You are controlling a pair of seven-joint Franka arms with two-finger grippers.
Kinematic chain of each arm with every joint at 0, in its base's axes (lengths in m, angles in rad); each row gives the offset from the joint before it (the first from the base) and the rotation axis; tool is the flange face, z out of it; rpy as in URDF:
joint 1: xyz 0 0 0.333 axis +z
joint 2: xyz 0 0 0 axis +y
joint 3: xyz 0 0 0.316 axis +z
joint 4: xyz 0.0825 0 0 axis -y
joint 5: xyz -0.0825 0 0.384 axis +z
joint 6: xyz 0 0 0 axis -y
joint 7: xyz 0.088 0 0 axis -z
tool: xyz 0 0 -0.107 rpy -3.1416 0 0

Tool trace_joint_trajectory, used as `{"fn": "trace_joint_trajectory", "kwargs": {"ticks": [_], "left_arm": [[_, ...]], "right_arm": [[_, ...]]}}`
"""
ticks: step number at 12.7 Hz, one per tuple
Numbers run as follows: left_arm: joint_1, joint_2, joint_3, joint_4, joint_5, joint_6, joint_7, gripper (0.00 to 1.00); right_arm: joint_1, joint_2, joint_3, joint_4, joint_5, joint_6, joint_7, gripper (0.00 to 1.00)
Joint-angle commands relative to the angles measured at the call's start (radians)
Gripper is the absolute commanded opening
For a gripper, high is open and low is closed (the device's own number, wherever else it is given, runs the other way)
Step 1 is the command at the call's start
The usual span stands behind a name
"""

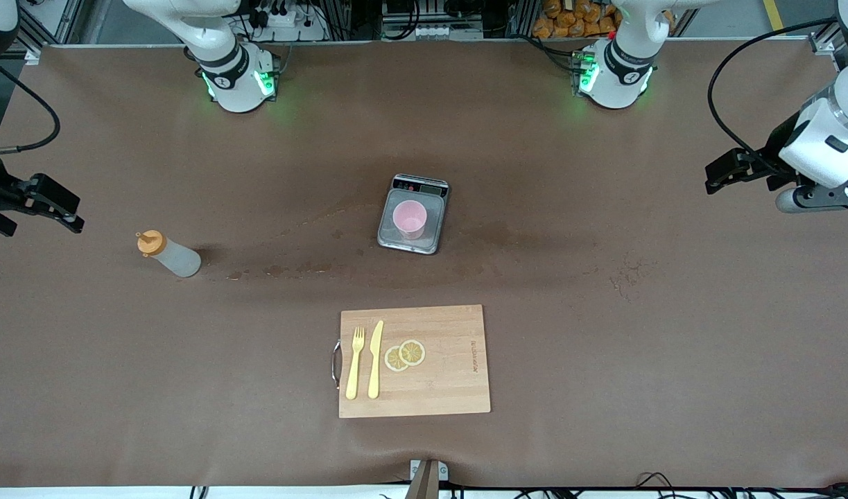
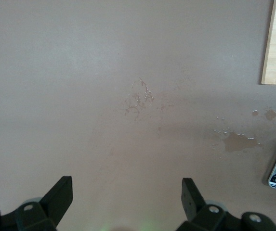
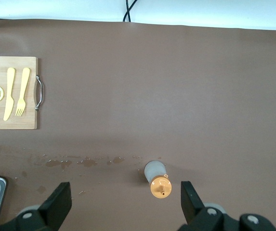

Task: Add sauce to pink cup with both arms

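The sauce bottle (image 1: 168, 254), whitish with an orange cap, stands toward the right arm's end of the table. In the right wrist view the sauce bottle (image 3: 157, 179) is seen from above. My right gripper (image 1: 63, 211) hangs open over the table beside it, its fingers wide apart and empty (image 3: 124, 190). The pink cup (image 1: 410, 218) stands upright on a small scale (image 1: 390, 239) at mid-table. My left gripper (image 1: 722, 173) hangs open and empty over bare table at the left arm's end (image 2: 126, 187), well away from the cup.
A wooden cutting board (image 1: 458, 374) with a yellow fork (image 1: 355, 360), a knife (image 1: 375, 357) and two lemon slices (image 1: 405, 355) lies nearer the front camera than the scale. Wet stains (image 1: 292, 267) mark the table between bottle and scale.
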Motion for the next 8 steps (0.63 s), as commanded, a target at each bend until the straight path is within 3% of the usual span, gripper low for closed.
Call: {"fn": "trace_joint_trajectory", "kwargs": {"ticks": [1,6,8], "left_arm": [[0.003,-0.008,0.001,-0.008,-0.01,0.0,0.02,1.0],[0.0,-0.008,0.001,0.012,-0.007,-0.006,0.018,1.0],[0.005,0.012,0.002,0.064,-0.005,-0.006,0.015,1.0]], "right_arm": [[0.001,0.0,0.001,0.003,-0.018,-0.004,-0.009,1.0],[0.008,-0.006,0.003,-0.02,-0.039,0.007,-0.066,1.0],[0.009,-0.008,0.006,-0.02,-0.039,0.004,-0.064,1.0]]}}
